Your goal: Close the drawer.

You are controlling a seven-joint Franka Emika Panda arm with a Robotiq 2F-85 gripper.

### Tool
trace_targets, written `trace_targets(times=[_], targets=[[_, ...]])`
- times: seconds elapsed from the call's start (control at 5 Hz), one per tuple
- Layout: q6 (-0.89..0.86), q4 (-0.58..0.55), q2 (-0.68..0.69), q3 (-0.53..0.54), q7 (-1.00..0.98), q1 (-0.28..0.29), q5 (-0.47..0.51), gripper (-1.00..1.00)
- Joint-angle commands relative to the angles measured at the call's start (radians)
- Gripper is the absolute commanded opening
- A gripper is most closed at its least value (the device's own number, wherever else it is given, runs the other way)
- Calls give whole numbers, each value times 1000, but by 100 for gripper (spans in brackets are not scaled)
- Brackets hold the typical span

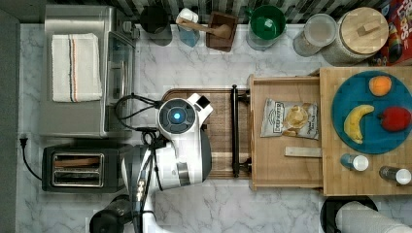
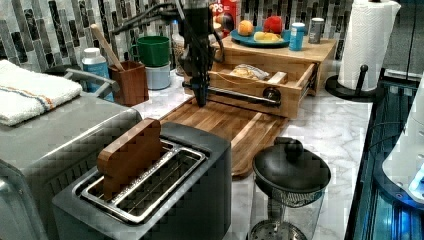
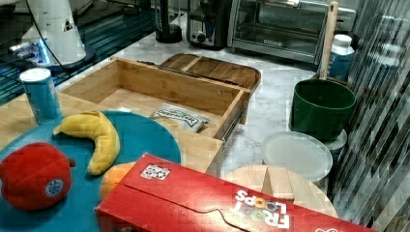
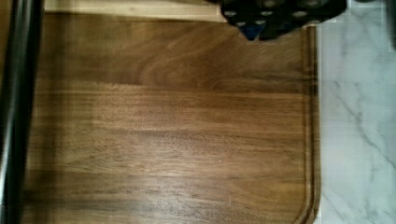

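In the top view the robot arm [image 1: 177, 145] hides the left half of the dark wooden tray [image 1: 221, 131] and the claw beneath it. The butcher-block slab [image 1: 335, 179] covers the drawer's [image 1: 284, 167] right end, and the cereal box [image 1: 399, 34] is cut by the top view's right edge.

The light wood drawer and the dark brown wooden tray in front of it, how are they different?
The shallow light-wood drawer is pale; the dark brown rounded-corner wooden tray is much darker. The drawer has raised walls and square corners; the tray lies flat with rounded corners. The drawer has a black bar handle and holds a chip bag; the tray holds nothing. Both are wooden.
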Motion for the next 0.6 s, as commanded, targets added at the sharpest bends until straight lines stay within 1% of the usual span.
trace_targets(times=[0.2, 0.4, 0.6], targets=[[88, -28, 44, -49, -157, -82, -32, -100], [140, -55, 27, -79, -209, -95, -63, -100], [171, -44, 48, -108, -275, -114, -53, -100]])
